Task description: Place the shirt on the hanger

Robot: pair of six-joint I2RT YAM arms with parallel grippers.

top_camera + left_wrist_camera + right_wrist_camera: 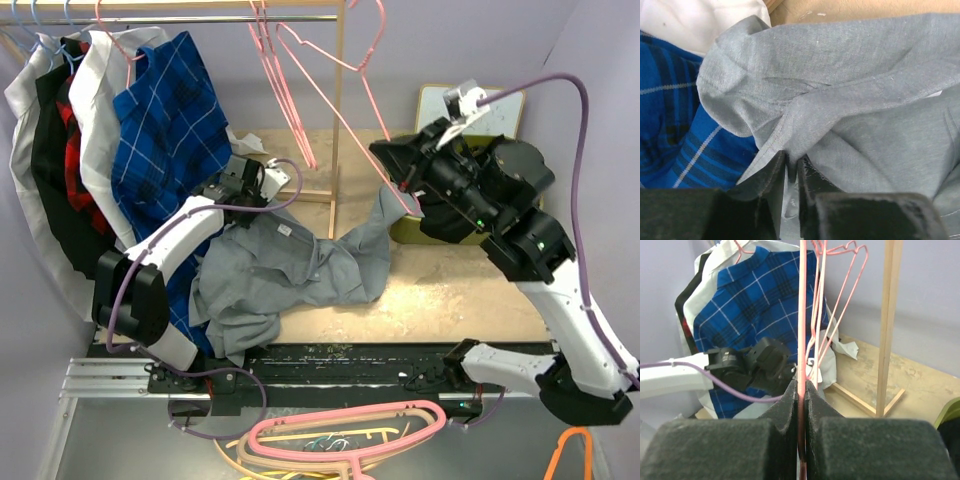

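Shirt (290, 265) is lying crumpled mid-frame on the counter (460, 285), soft and floppy. I'm pinching a fold in the left claw (791, 161), right claw (801, 388) pinching the thin hanger (802, 315). Collar seems the surer hold.

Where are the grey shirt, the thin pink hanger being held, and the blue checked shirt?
grey shirt (290, 265): overhead view, middle of its crumpled body.
pink hanger (802, 330): right wrist view, on its long straight wire.
blue checked shirt (165, 130): overhead view, on its hanging front panel.

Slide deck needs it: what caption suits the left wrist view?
Left fingers pinch a fold of the grey shirt beside the blue checked shirt.
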